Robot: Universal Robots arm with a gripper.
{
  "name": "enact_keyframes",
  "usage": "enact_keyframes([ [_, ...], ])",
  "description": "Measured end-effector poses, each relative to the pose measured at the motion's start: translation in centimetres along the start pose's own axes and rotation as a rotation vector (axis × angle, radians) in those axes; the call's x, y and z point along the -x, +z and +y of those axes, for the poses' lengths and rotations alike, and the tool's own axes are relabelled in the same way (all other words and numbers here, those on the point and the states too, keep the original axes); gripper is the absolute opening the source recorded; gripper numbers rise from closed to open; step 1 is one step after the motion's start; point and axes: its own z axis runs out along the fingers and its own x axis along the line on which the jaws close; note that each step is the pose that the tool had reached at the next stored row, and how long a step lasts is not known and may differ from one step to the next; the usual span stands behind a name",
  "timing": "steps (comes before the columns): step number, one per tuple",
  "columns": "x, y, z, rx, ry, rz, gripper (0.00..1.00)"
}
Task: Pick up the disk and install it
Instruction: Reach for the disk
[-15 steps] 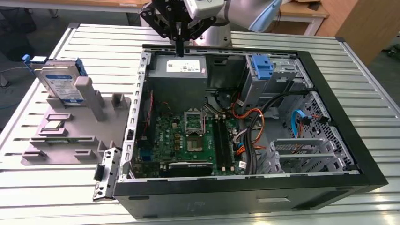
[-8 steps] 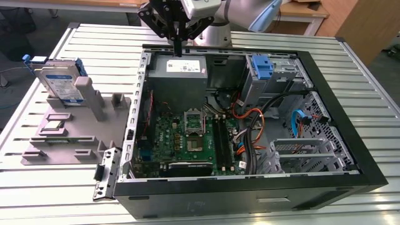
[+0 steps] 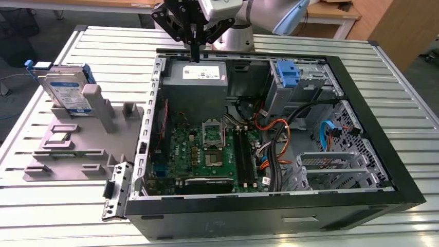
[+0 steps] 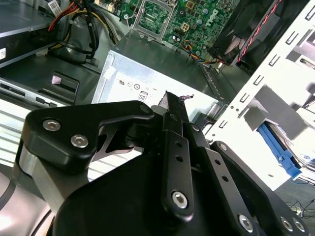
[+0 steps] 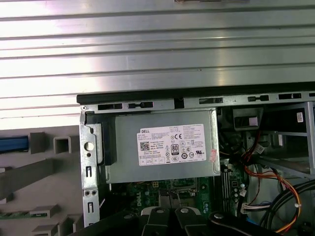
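The disk, a flat silver-metal hard drive with a white-and-blue label and blue plastic rails (image 3: 65, 92), stood on edge in a slot of a grey moulded holder (image 3: 75, 141). The holder sat at the exterior view's left on the slatted metal bench (image 3: 89, 49), just beside the open black tower computer case (image 3: 404, 198). Standing on edge probably left the drive's top free for a grasp from above.

The black gripper (image 3: 196, 55) hung over the grey power supply box with a white sticker (image 3: 199, 74), well apart from the disk. Its fingers (image 4: 173, 118) were pressed together with nothing between them, so the pick-up had not begun. A bare blue plastic bracket (image 3: 288, 72) sat in the metal drive cage (image 3: 312, 77) inside the case.
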Motion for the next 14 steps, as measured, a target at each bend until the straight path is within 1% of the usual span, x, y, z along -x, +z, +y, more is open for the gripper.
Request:
enact_keyframes([
  [4, -0.20, -0.01, -0.02, 0.0000, 0.000, 0.0000, 0.10],
  [14, -1.32, -0.01, -0.10, 0.0001, 0.000, -0.0001, 0.10],
])
